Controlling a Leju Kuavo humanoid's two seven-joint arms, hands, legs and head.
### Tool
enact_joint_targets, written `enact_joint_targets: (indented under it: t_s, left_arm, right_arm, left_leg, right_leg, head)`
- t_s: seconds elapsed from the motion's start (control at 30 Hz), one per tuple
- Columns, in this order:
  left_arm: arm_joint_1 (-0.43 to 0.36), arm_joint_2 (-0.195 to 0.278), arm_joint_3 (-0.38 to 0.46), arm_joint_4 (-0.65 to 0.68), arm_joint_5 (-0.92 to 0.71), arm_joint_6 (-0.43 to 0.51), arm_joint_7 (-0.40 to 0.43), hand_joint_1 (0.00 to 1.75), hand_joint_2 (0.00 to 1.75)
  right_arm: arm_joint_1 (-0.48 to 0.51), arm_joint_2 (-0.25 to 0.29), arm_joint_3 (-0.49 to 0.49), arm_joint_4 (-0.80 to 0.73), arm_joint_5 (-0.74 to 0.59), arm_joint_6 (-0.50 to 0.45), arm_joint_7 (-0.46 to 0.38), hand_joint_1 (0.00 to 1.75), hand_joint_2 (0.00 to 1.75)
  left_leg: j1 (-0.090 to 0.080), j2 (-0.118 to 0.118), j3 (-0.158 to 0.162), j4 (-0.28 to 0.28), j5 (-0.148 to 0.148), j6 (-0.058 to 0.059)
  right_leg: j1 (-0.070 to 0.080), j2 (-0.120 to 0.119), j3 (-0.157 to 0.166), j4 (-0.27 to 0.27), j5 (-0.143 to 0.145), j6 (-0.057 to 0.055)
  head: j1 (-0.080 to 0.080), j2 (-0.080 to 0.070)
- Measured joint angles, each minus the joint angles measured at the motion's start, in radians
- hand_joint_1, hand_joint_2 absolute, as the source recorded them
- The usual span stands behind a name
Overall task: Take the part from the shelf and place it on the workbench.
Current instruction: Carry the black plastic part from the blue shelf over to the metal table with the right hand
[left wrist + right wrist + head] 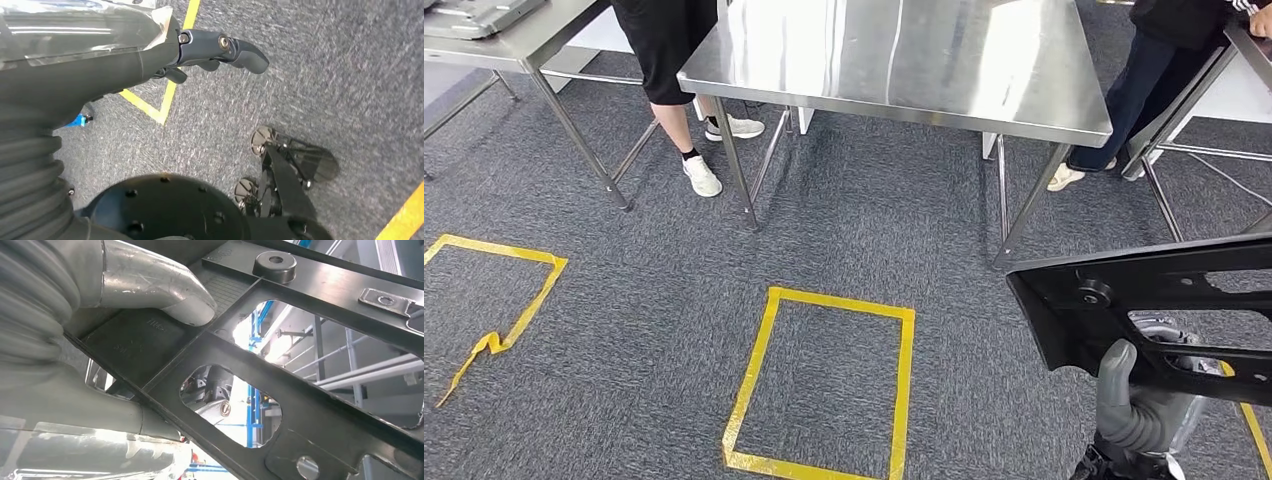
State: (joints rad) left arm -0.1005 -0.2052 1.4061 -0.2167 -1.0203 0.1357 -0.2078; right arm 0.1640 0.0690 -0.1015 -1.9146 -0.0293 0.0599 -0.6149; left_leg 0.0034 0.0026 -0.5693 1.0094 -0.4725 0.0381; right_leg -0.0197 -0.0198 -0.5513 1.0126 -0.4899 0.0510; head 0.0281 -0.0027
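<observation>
The left hand [220,50] hung above grey carpet [325,80], its dark fingers [247,54] curled slightly and holding nothing. Yellow floor tape [167,95] formed a corner on the carpet just beyond the fingers, and another strip of yellow tape [405,217] crossed one corner of the picture. A small blue object [76,120] lay near the tape corner.

The part [1154,300] held by the grey right hand [1139,400] is black, a flat frame with cut-out openings, dull and slightly glossy where the pale grey thumb presses it. Beyond the fingers, the counter [894,60] is bare silver steel. The floor [674,300] is speckled dark grey carpet, marked with yellow tape squares [824,385]. The left hand [220,50] has dark, almost black fingers.
</observation>
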Motion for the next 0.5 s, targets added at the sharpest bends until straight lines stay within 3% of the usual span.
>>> enact_joint_targets:
  t_s: [0.07, 0.13, 0.17, 0.2, 0.23, 0.3, 0.37, 0.43, 0.5]
  left_arm:
    - [-0.001, 0.0, 0.0, 0.0, 0.001, 0.0, 0.0, 0.0, 1.75]
    - [-0.001, 0.0, 0.0, 0.0, 0.001, 0.0, 0.0, 0.0, 1.75]
    - [-0.001, 0.0, 0.0, 0.0, 0.001, 0.0, 0.0, 0.0, 1.75]
    - [0.0, 0.0, 0.0, 0.0, 0.001, 0.0, 0.0, 0.0, 1.75]
    - [0.0, 0.0, 0.0, 0.0, 0.001, 0.0, 0.001, 0.0, 1.75]
    - [0.0, 0.0, 0.0, 0.0, 0.002, 0.0, 0.001, 0.0, 1.75]
    - [0.0, -0.001, 0.0, 0.0, 0.004, 0.0, 0.001, 0.0, 1.75]
    - [0.0, -0.001, 0.0, 0.0, 0.005, 0.0, 0.001, 0.0, 1.75]
    - [-0.001, -0.001, 0.0, 0.0, 0.006, 0.0, 0.002, 0.0, 1.75]
  right_arm:
    - [0.002, -0.001, 0.0, -0.001, 0.0, 0.0, 0.0, 1.75, 1.75]
    - [0.005, -0.002, 0.0, 0.0, -0.001, -0.001, 0.0, 1.75, 1.75]
    - [0.007, -0.002, 0.0, 0.0, -0.001, -0.001, 0.0, 1.75, 1.75]
    - [0.009, -0.002, 0.0, 0.0, -0.001, -0.001, 0.0, 1.75, 1.75]
    - [0.01, -0.002, 0.0, 0.0, -0.001, -0.001, 0.0, 1.75, 1.75]
    - [0.011, -0.002, 0.0, 0.0, -0.001, -0.001, 0.0, 1.75, 1.75]
    - [0.011, -0.002, 0.0, 0.0, -0.001, -0.002, 0.0, 1.75, 1.75]
    - [0.011, -0.002, 0.0, 0.0, 0.0, -0.002, 0.001, 1.75, 1.75]
    - [0.012, -0.002, 0.0, -0.001, 0.0, -0.002, 0.001, 1.75, 1.75]
  left_leg:
    - [0.003, -0.002, 0.006, -0.006, 0.004, 0.012]
    - [0.001, -0.006, 0.006, -0.006, 0.002, 0.018]
    - [-0.001, -0.009, 0.007, -0.006, 0.001, 0.02]
    - [-0.002, -0.013, 0.009, -0.006, -0.001, 0.02]
    - [-0.002, -0.016, 0.012, -0.006, -0.004, 0.02]
    - [-0.003, -0.023, 0.022, -0.005, -0.011, 0.016]
    - [-0.008, -0.028, 0.028, -0.005, -0.022, 0.007]
    - [-0.009, -0.029, 0.03, -0.006, -0.029, -0.003]
    - [-0.007, -0.027, 0.033, -0.003, -0.037, -0.014]
  right_leg:
    - [0.0, 0.006, -0.04, 0.081, -0.038, -0.002]
    - [0.001, 0.012, -0.116, 0.226, -0.092, -0.008]
    - [0.001, 0.014, -0.146, 0.278, -0.105, -0.006]
    - [0.001, 0.014, -0.159, 0.295, -0.102, -0.001]
    - [0.0, 0.015, -0.148, 0.266, -0.082, 0.007]
    - [0.001, 0.015, -0.08, 0.117, -0.019, 0.018]
    - [0.006, 0.016, -0.024, 0.006, 0.016, 0.009]
    - [0.011, 0.017, -0.013, -0.01, 0.016, -0.008]
    - [0.005, 0.018, -0.005, -0.014, 0.014, -0.021]
  head:
    - [0.004, 0.0]
    - [0.009, 0.0]
    - [0.01, 0.0]
    - [0.01, 0.0]
    - [0.01, 0.0]
    - [0.011, 0.0]
    - [0.011, 0.0]
    - [0.011, 0.0]
    - [0.011, 0.0]
